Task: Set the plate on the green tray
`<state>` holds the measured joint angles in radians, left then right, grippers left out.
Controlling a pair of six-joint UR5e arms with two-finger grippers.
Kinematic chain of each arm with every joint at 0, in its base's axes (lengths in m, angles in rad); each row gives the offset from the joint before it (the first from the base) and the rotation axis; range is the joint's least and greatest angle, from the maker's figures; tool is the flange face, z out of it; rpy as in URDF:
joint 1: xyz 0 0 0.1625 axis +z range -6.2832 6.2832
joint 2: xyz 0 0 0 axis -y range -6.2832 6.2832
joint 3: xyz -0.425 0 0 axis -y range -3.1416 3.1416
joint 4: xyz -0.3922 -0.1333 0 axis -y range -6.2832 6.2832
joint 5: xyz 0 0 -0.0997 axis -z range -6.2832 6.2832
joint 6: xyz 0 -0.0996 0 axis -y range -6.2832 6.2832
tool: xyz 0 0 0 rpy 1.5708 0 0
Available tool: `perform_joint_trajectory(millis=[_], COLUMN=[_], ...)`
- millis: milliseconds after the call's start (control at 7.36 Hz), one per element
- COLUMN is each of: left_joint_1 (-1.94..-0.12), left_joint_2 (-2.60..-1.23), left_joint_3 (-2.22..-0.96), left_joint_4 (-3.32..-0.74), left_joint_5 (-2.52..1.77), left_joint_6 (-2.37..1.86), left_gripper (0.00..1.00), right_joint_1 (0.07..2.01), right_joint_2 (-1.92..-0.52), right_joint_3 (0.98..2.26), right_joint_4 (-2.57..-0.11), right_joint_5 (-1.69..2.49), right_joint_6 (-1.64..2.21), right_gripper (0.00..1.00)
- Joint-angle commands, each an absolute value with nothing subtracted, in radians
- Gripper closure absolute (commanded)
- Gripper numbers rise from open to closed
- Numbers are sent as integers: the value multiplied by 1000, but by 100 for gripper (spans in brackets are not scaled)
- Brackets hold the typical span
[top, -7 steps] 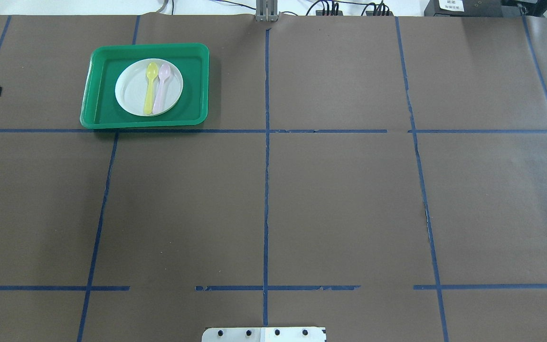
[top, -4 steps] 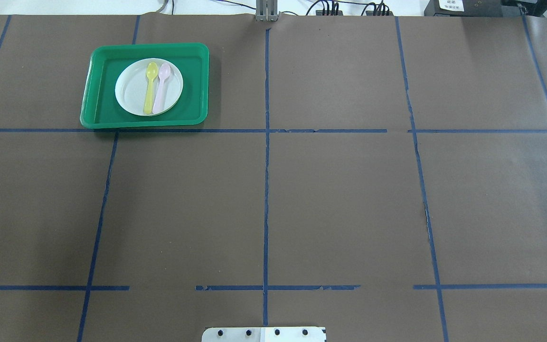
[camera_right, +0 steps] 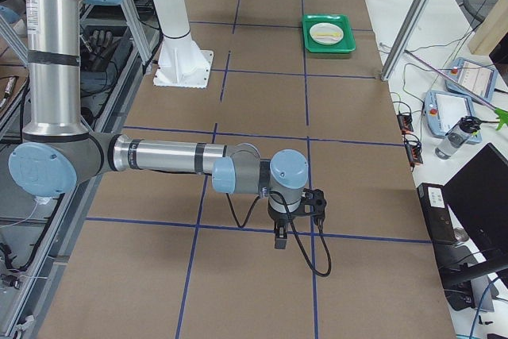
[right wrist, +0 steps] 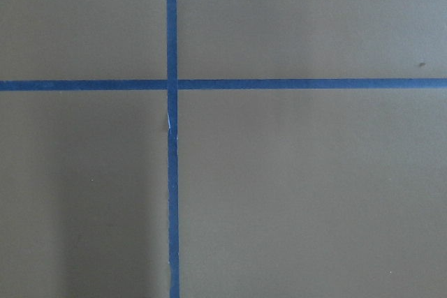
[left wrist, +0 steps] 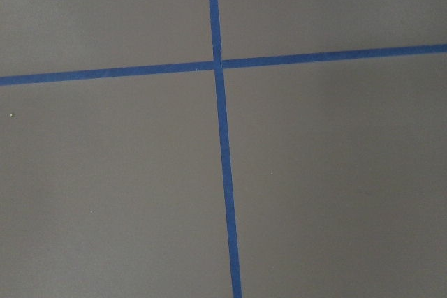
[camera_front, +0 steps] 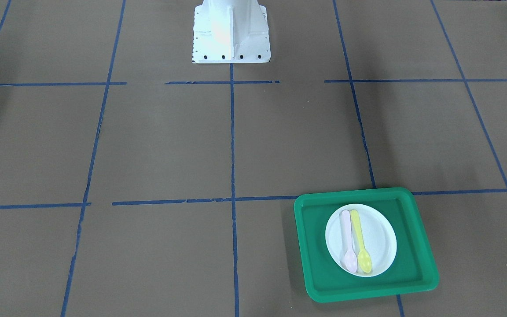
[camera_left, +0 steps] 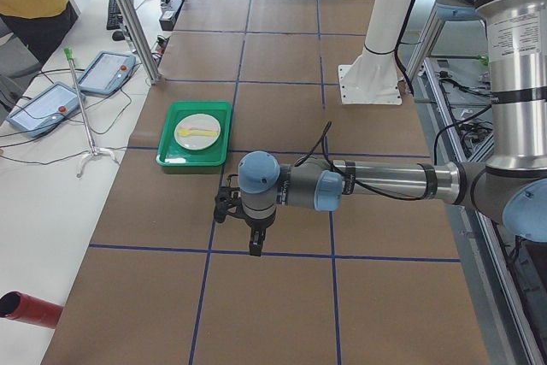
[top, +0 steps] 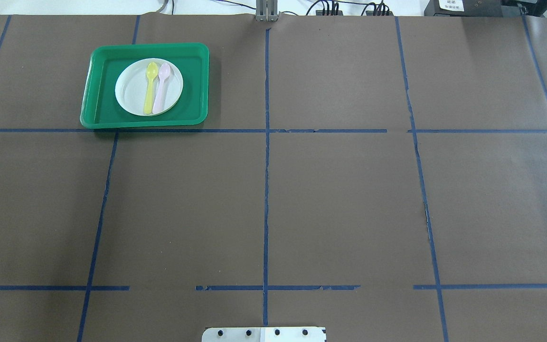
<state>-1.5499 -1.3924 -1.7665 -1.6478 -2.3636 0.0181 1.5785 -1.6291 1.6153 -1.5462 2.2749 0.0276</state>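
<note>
Now that our left arm has drawn back out of the overhead view, where its tip showed at the left edge a second ago, we hold the left gripper point(camera_left: 254, 250) and the right gripper point(camera_right: 279, 244) pointed down over bare stretches of the brown table point(top: 349, 199), each above a crossing of blue tape point(left wrist: 218, 65). Only the side cameras catch them, so we cannot tell whether either claw stands wide or narrow, and neither carries anything we can see. Farther off, toward the far left of the table, the white plate point(top: 131, 92) lies flat inside the green tray point(top: 105, 114), a yellow spoon point(top: 149, 88) and a pink spoon point(top: 161, 90) side by side on it. We judge the placing done.
</note>
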Motion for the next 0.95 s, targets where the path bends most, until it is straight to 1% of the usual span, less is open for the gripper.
perform_joint_trajectory(millis=[0, 815], left_joint_1=[-1583, -1583], left_joint_2=[-1388, -1402], left_joint_3=[-1767, -1759], left_joint_4=[-1651, -1654], left_joint_5=[-2365, -2355], left_joint_6=[26, 26], left_gripper=[0, 0], right_joint_1=[1578, 1578], right_joint_2=[-1629, -1629], right_joint_3=[1615, 1615], right_joint_4=[-1546, -1546], right_joint_5=[2276, 2275], right_joint_6=[28, 28], right_gripper=[0, 0])
